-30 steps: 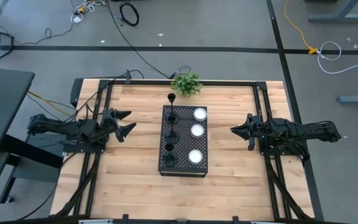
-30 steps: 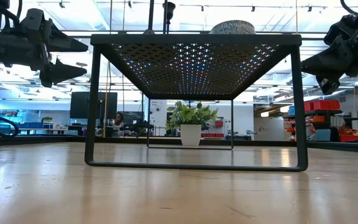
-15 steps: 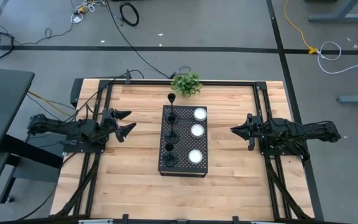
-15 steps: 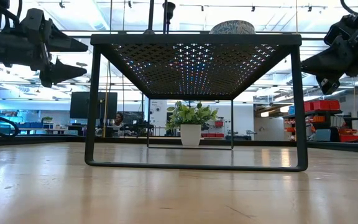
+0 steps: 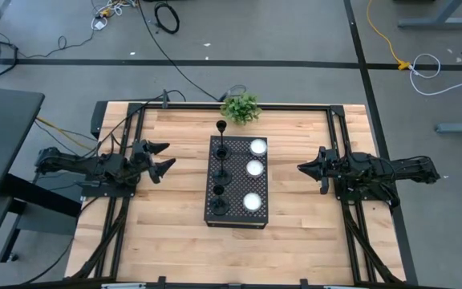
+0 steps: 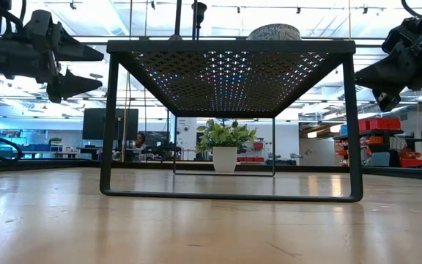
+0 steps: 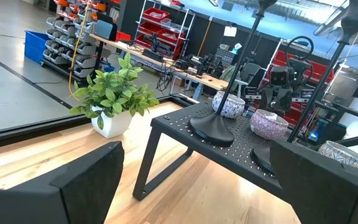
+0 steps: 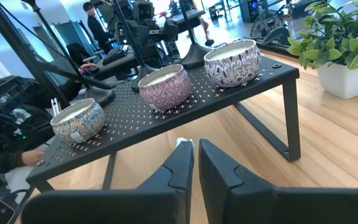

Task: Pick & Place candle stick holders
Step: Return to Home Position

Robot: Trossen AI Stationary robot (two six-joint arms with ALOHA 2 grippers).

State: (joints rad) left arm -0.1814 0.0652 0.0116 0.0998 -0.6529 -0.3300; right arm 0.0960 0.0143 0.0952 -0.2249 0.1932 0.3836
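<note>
Left pincer (image 5: pixel 169 154) hangs over its own side of the table (image 5: pixel 175 233). Its two fingers are spread wide and there is nothing between them. The right pincer (image 5: pixel 300 168) hangs over the other side with its fingers almost pressed together, and it holds nothing too. Both are well apart from the black shelf (image 5: pixel 237 218) in the middle of the table. All three candle stick holders (image 5: pixel 221 172) stand upright in a row on top of the shelf, on the side nearer the left arm. Three round candles (image 5: pixel 254 168) sit in a row beside them, on the side nearer the right arm. So the job looks done to me, and I think all that is left is for the arms to rest. A small green plant (image 5: pixel 241 107) stands at the table's far edge, behind the shelf. Nothing stands between either pincer and the shelf.
</note>
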